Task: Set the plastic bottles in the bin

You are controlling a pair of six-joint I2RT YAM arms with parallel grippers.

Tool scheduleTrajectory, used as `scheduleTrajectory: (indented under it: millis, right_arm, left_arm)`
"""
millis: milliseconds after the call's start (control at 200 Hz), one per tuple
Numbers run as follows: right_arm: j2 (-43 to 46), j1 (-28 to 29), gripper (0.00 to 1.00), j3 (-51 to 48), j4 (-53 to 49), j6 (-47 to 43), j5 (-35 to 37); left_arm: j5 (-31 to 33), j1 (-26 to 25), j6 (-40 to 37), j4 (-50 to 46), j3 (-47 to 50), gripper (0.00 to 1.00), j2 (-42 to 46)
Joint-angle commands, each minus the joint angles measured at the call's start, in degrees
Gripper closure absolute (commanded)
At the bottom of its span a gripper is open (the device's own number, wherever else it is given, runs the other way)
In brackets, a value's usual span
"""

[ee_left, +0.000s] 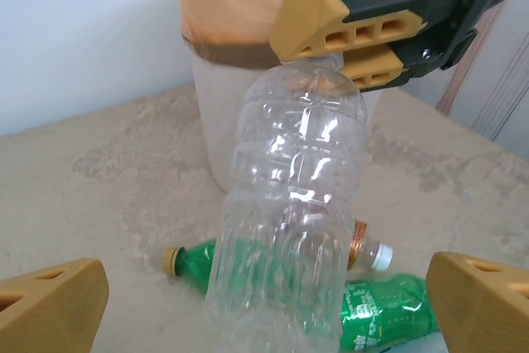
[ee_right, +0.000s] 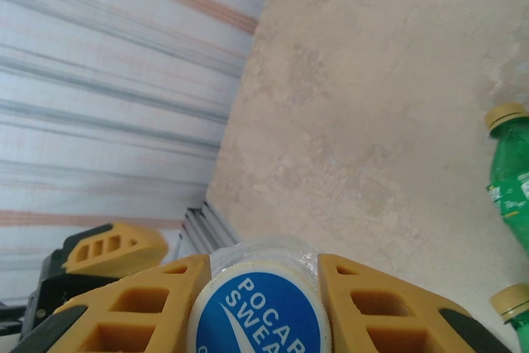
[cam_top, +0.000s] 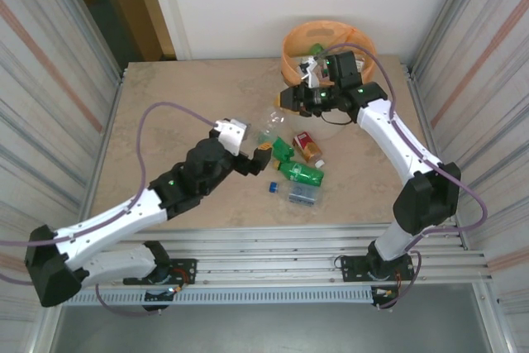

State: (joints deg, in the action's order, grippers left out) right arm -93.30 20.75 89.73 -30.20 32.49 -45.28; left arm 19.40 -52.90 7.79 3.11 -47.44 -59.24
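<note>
Left wrist view: a clear bottle [ee_left: 297, 188] sits mid-frame, pinched at its upper end by the right tool [ee_left: 351, 49], whose jaws are closed on it. The right wrist view shows that tool's fingers [ee_right: 140, 303] clamped on either side of the blue cap [ee_right: 256, 316]. The left tool [ee_left: 266, 307] is spread wide and holds nothing, its pads at the lower corners of the frame flanking the bottle's body without touching it. The bin [ee_left: 211, 97] stands just behind the bottle at upper centre. A green bottle [ee_left: 388, 307] lies on the tabletop [ee_left: 99, 196] along the bottom edge. In the top view, more bottles [cam_top: 299, 173] lie mid-frame below the bin. The clear bottle looks empty and therefore light. Its thin ribbed walls would likely buckle and slip under a squeeze. The neck and cap are the stiffest part, so the present hold looks sound.
</note>
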Motion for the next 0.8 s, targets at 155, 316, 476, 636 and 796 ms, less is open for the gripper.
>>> scheduleTrajectory:
  millis: [155, 316, 476, 636, 796]
  right_arm:
    - [4.6, -5.1, 1.0, 6.1, 2.9, 2.4, -0.9]
    - [5.8, -8.5, 1.0, 8.0, 8.4, 6.4, -1.6]
    - [6.0, -12.5, 1.0, 11.0, 10.4, 8.0, 0.4]
    - [4.9, -17.9, 1.0, 12.5, 12.8, 10.8, 2.9]
    - [2.6, -22.9, 1.0, 12.6, 18.1, 16.4, 5.5]
  left_arm:
    - [4.9, -0.1, 2.0, 8.6, 7.6, 0.01, 8.7]
    - [5.4, 0.4, 3.8, 8.1, 8.8, 0.01, 9.9]
    - [5.6, 0.9, 4.4, 8.1, 9.1, 0.01, 9.7]
    - [5.4, 1.2, 5.0, 8.0, 9.1, 0.01, 9.0]
    - [5.1, 1.5, 5.6, 8.1, 9.4, 0.01, 8.5]
